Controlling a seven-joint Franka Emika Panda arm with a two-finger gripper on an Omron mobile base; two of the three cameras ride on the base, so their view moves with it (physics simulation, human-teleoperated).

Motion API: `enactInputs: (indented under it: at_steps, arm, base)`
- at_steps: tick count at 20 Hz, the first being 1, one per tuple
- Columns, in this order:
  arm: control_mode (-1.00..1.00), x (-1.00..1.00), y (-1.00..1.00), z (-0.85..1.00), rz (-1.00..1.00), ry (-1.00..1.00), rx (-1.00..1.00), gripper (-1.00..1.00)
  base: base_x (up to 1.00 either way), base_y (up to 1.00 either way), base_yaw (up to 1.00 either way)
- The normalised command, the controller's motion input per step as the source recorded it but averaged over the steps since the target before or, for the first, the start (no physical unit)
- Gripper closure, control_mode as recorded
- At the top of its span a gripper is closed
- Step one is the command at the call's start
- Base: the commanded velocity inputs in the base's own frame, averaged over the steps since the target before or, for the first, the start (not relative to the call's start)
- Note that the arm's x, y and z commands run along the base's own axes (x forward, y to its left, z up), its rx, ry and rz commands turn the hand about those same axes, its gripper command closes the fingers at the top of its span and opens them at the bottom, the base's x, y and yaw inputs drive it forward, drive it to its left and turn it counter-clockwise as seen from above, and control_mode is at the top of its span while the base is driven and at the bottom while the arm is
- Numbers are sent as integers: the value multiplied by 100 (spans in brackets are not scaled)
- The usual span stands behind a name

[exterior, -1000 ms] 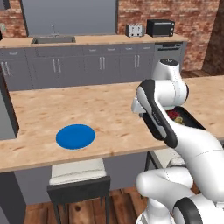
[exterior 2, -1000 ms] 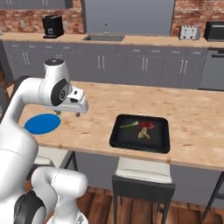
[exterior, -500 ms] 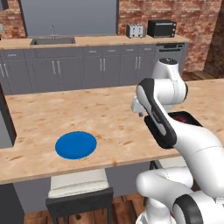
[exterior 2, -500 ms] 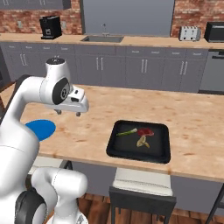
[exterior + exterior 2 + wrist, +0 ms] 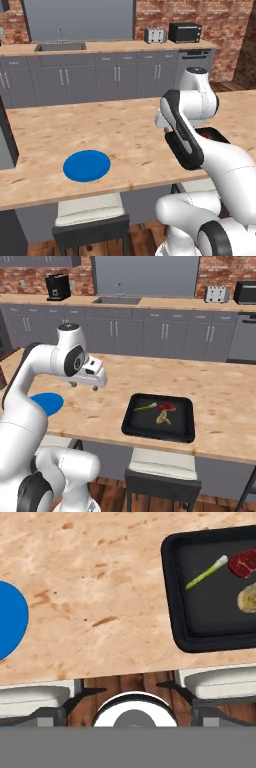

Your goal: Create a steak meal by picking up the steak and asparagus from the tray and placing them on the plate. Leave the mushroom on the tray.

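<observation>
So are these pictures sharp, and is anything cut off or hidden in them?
Right base view: soft and slightly blurry, the black rectangular tray casting a faint shadow; the pincer hangs over the wooden counter. Left base view: the white arm hides most of the tray. Hand view: crisper, but the flat round blue plate and dark red steak are cropped at the edges.

One black tray (image 5: 184, 432) holds three food items: one steak (image 5: 166, 406), one asparagus (image 5: 144, 407) stalk and one mushroom (image 5: 163, 418). One blue plate (image 5: 87, 165) lies on the wooden table (image 5: 120, 135). Two stools (image 5: 162, 470) stand below the table's edge. One toaster (image 5: 154, 35) and one microwave (image 5: 184, 33) stand on the rear counter.
</observation>
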Motion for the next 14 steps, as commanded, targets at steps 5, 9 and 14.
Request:
enactInputs:
  at_steps: [5,9,14]
  arm:
    - [-100,4,-52,-25,-15,0,0,-100]
    - [-100,19,-54,-44,-17,2,0,-100]
    - [-100,41,-53,-47,-17,4,4,-100]
  base:
    - [0,0,0]
    - [0,0,0]
    - [0,0,0]
